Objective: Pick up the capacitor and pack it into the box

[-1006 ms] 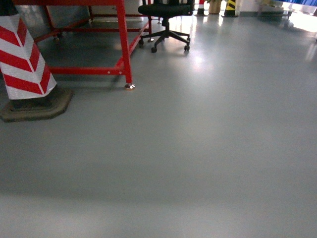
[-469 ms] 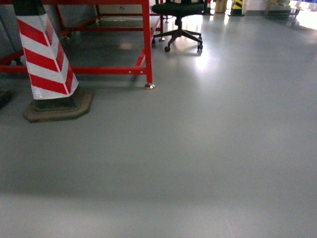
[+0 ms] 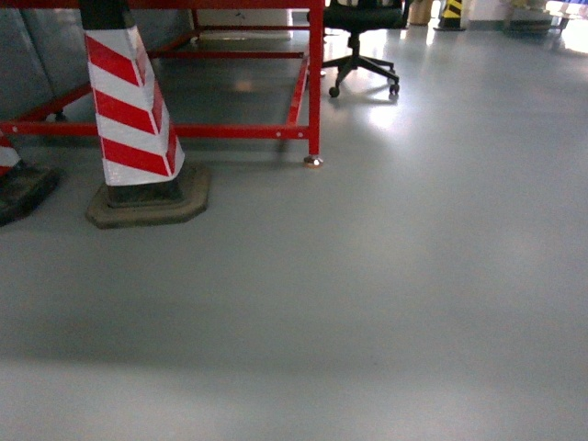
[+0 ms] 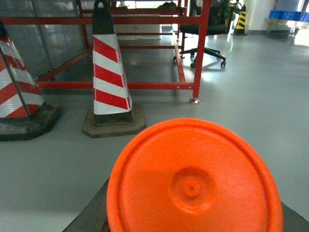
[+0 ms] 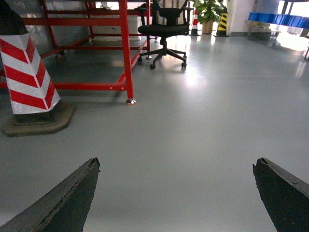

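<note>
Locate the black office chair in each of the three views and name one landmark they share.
Head: the black office chair is at the top edge, right of centre, mostly its base showing.
Left wrist: the chair is at upper right, behind the red frame's post.
Right wrist: the chair is at top centre, seat and base in full view.
Shared landmark: the red metal frame just left of the chair in every view.

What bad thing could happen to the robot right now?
It might bump the striped cone or the red frame's leg, both close ahead on the left. The orange disc at the left wrist could slip off if the robot jolts. No box is in view, so it may be heading the wrong way.
</note>
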{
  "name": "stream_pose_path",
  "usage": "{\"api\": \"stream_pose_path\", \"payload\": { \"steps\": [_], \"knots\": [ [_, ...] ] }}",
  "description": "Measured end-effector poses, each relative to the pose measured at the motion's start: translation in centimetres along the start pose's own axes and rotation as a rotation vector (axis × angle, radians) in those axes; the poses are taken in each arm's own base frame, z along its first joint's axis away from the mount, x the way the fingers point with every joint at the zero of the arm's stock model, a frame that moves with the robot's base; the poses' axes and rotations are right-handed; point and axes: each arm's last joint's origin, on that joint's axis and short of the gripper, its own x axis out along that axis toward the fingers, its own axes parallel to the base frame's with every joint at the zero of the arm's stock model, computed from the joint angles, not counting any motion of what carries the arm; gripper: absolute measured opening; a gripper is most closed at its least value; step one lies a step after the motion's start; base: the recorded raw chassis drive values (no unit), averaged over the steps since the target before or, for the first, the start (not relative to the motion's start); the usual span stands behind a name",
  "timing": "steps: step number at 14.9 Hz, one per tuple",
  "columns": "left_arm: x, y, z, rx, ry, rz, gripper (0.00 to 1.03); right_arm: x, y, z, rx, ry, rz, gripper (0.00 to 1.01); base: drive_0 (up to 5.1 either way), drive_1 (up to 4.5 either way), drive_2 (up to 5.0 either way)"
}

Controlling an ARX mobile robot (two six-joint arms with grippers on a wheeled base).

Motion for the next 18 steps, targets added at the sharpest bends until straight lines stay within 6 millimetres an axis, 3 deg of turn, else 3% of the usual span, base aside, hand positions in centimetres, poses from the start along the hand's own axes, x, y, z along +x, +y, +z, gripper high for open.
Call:
{"api": "stream_pose_path", "payload": {
  "steps": [18],
  "knots": [
    [0.0,0.0,0.0,0.0,0.0,-0.001,0.44,0.0,0.0,-0.04,0.0,0.004,0.0,0.98,-5.0,2.44,2.4]
  ]
}}
